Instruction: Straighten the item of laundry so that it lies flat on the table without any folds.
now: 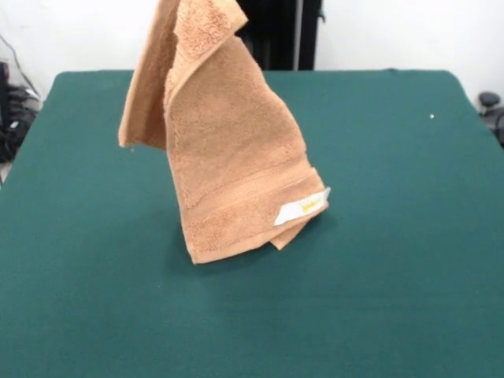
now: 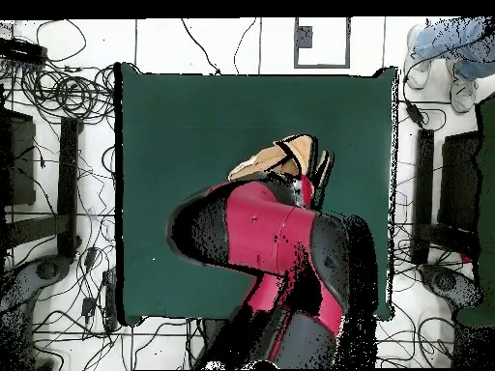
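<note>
The tan-orange towel [image 1: 236, 157] hangs in the air over the middle of the green table [image 1: 394, 236]. Its top runs out of the front view. It is bunched at the top, with one corner drooping at the left. Its lower hem with the white tag [image 1: 302, 209] reaches down to the table surface. In the overhead view only a part of the towel [image 2: 280, 157] shows beyond the red and black arm [image 2: 276, 237]. My gripper [image 2: 311, 179] is at the arm's end over the towel and shut on the towel's top, holding it up.
The black pedestal [image 1: 279, 31] stands behind the table's far edge. A small white speck [image 1: 431, 116] lies on the cloth at the right. Cables and stands [image 2: 68, 145] surround the table [image 2: 193, 126]. A person's legs and shoes [image 2: 454, 58] show at one corner.
</note>
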Controlling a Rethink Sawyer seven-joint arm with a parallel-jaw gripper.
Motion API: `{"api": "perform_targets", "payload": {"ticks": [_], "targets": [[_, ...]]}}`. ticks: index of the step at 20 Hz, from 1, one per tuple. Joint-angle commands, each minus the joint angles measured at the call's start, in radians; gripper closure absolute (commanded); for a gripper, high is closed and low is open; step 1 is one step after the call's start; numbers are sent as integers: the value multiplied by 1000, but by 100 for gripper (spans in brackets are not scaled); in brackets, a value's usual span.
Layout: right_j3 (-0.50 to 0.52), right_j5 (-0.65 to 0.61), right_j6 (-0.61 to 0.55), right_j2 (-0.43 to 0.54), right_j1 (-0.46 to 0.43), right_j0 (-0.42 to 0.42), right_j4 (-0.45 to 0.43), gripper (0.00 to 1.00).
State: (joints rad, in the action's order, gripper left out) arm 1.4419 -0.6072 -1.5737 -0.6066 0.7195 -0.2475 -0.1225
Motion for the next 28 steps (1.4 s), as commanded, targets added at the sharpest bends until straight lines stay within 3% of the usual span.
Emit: {"api": "perform_targets", "payload": {"ticks": [1,9,14,17,21,25,28], "targets": [[13,-163,-159,-16,33,-13,-10,100],[-51,-159,-60,21,52,70,-31,100],[-171,-89,14,67,6,165,-64,100],[-222,-85,19,60,-9,179,-85,100],[-240,-86,-18,34,-7,154,-125,100],[-185,-13,-113,38,-32,118,-157,100],[-147,109,-279,-5,-104,62,-178,100]]}}
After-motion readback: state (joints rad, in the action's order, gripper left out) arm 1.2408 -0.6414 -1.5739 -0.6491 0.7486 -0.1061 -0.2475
